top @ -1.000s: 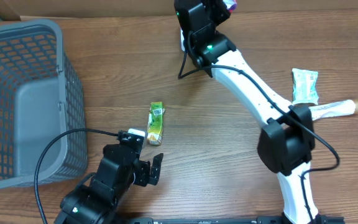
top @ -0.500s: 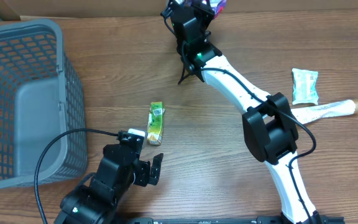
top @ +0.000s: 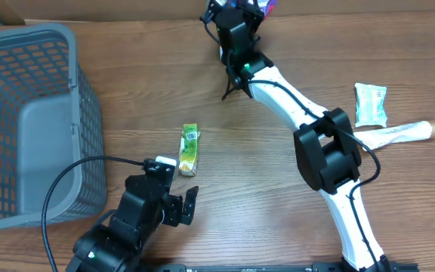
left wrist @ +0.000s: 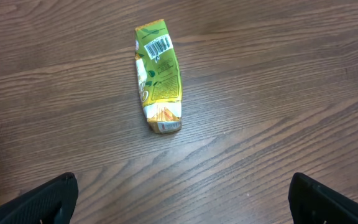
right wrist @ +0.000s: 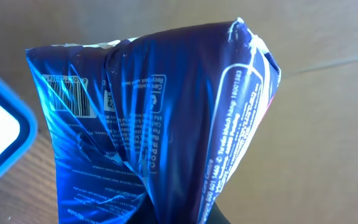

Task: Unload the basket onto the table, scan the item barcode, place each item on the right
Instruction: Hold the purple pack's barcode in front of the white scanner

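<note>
1 wooden worktop (top: pixel 278 189). 1 grey mesh basket (top: pixel 89 121) at far left. 2 arms. Right tool (top: pixel 244 9) is at the far edge, clenched on 1 blue foil pouch (right wrist: pixel 166 124) held off the worktop, its barcode (right wrist: pixel 67 96) showing in wrist view. Left tool (left wrist: pixel 182 202) is released, jaws wide, nr 1 green drink carton (left wrist: pixel 157 81) lying flat mid-worktop. At right: 1 white tube (top: pixel 399 134), 1 white-green sachet (top: pixel 371 104), just beside each other.
</note>
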`<state>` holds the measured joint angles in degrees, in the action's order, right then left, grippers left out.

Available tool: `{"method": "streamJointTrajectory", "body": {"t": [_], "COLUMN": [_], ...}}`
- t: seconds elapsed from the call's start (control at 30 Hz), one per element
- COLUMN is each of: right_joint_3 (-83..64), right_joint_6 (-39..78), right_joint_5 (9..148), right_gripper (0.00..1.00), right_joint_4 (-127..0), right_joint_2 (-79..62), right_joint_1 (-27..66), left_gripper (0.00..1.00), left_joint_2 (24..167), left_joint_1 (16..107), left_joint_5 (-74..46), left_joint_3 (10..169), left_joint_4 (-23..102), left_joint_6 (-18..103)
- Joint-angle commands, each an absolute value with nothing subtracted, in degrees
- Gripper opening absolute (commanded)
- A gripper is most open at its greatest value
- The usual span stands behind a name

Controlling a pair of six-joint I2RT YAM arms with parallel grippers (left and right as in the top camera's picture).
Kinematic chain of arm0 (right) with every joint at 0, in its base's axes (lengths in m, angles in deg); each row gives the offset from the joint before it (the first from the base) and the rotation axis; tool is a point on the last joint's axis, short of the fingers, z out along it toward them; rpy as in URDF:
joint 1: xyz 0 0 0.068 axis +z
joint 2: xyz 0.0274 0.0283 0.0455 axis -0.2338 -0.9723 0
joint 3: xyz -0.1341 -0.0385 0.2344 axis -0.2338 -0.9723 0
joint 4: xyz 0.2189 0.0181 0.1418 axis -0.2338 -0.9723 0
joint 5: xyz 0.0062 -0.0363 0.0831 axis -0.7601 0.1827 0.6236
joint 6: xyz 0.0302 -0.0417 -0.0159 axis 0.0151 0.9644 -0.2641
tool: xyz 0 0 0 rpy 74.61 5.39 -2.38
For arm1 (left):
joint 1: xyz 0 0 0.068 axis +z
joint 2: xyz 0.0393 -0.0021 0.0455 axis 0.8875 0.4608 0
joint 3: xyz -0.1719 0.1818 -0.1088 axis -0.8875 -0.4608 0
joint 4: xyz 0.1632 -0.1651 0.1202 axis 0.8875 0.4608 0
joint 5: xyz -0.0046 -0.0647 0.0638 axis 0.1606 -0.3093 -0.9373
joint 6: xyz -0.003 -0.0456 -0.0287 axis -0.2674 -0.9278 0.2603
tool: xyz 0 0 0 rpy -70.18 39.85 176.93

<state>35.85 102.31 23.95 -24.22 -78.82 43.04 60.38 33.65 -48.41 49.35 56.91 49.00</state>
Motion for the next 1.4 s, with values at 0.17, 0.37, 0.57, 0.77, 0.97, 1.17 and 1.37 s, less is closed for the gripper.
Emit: {"method": "streamJointTrajectory", "body": {"t": [0.17, 0.37, 0.57, 0.77, 0.97, 1.17, 1.37], "right_joint_3": [36.9, 36.9, 36.9, 36.9, 37.0, 37.0, 36.9], "right_joint_6": [102.0, 102.0, 102.0, 102.1, 102.1, 102.0, 96.5], "right_joint_5": [25.6, 25.8, 26.0, 25.3, 23.1, 22.3, 19.6], "right_gripper": [0.04, 0.04, 0.04, 0.04, 0.04, 0.04, 0.04], "right_joint_4": [-24.2, -24.2, -24.2, -23.6, -23.5, -23.6, -25.0], "right_joint_2": [-79.7, -80.3, -81.7, -81.9, -81.9, -80.1, -74.1], "right_joint_1": [41.2, 41.1, 41.2, 41.3, 41.7, 43.5, 45.1], "left_gripper": [0.99, 0.99, 1.0, 1.0, 1.0, 0.99, 1.0], "left_joint_2": [60.4, 60.5, 60.5, 60.5, 60.6, 60.6, 60.6], "left_joint_1": [33.2, 33.2, 33.2, 33.2, 33.2, 33.2, 33.2], "left_joint_5": [-49.2, -49.1, -49.2, -49.2, -49.2, -49.2, -49.2], "left_joint_3": [49.2, 49.2, 49.2, 49.2, 49.2, 49.2, 49.2], "left_joint_4": [56.8, 56.8, 56.8, 56.8, 56.9, 56.8, 56.8], "left_joint_6": [49.9, 49.9, 49.9, 49.9, 49.9, 49.9, 49.9]}}
